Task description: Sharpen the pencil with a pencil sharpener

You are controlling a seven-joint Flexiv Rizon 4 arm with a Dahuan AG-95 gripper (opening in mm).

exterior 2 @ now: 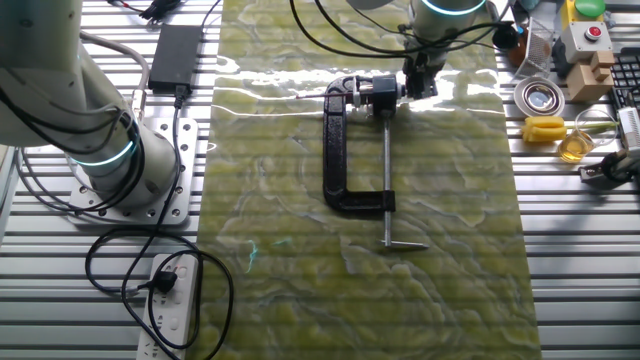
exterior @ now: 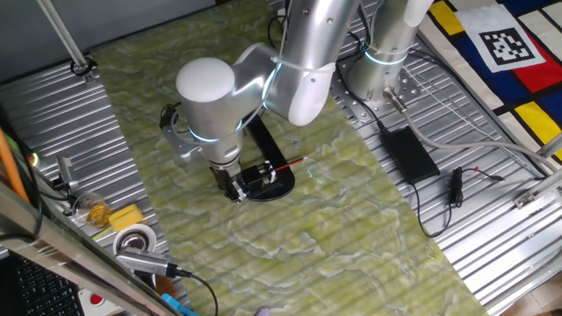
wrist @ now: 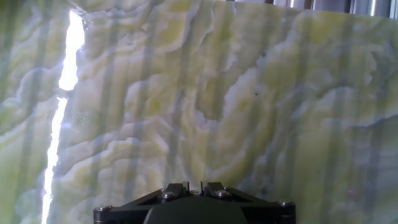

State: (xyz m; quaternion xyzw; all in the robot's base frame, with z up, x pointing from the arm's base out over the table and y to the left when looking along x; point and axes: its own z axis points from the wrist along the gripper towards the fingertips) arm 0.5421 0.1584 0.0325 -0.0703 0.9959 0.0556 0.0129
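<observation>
On the green marbled mat (exterior: 351, 219) covering the tabletop (exterior: 500, 254), the pencil sharpener (exterior: 268, 183) stands near the mat's middle, its C-shaped frame clear in the other fixed view. Red pencil (exterior: 292, 163) lies tilted across its top, tip end at the sharpener. Gripper (exterior: 235, 190) sits low beside the base; fingers apparently pressed together, grasping nothing visible. No legible writing; a black-and-white square marker (exterior: 509, 46) lies at the far right corner.
</observation>
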